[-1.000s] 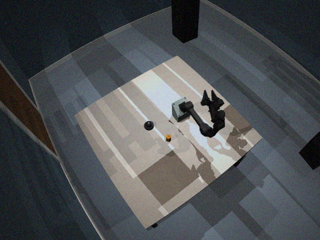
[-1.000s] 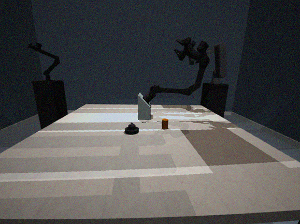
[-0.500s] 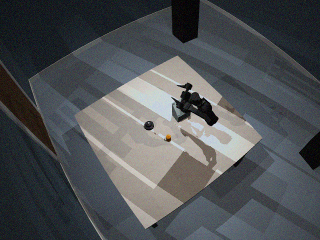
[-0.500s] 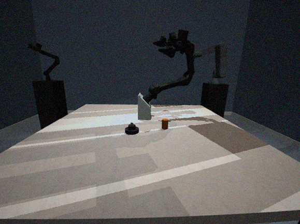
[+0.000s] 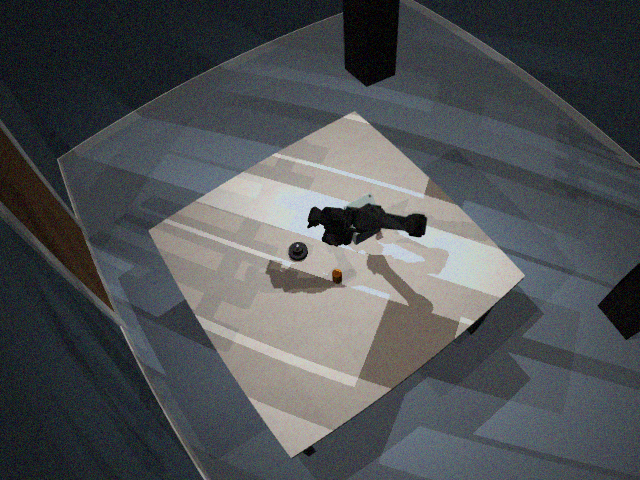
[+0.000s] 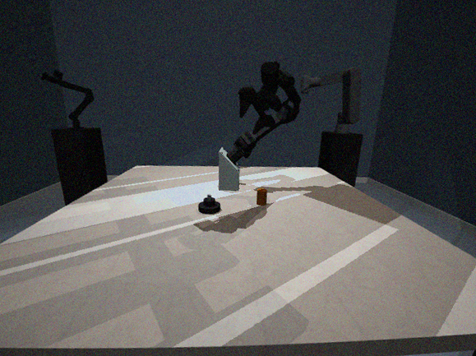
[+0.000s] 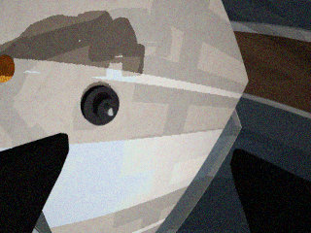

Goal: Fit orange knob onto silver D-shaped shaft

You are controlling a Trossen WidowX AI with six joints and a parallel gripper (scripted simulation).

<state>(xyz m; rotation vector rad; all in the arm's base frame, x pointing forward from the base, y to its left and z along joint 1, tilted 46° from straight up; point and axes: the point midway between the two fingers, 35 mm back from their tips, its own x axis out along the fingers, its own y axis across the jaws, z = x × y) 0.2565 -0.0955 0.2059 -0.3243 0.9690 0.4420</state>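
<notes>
The orange knob (image 5: 337, 275) stands upright on the table, also in the exterior view (image 6: 261, 195) and at the left edge of the wrist view (image 7: 6, 69). The round black pedestal (image 5: 297, 251) with its short silver shaft stands left of the knob, apart from it; it also shows in the exterior view (image 6: 209, 205) and the wrist view (image 7: 100, 105). My gripper (image 6: 245, 101) is open and empty, high above the table, pointing down toward the pedestal area. In the overhead view the gripper (image 5: 314, 218) lies behind the pedestal. The knob's hole is hidden.
The arm's grey base block (image 6: 228, 176) stands behind the knob and pedestal. Dark pillars with other arms stand off the table at the left (image 6: 78, 161) and right (image 6: 340, 154). The table edge (image 7: 194, 201) shows in the wrist view.
</notes>
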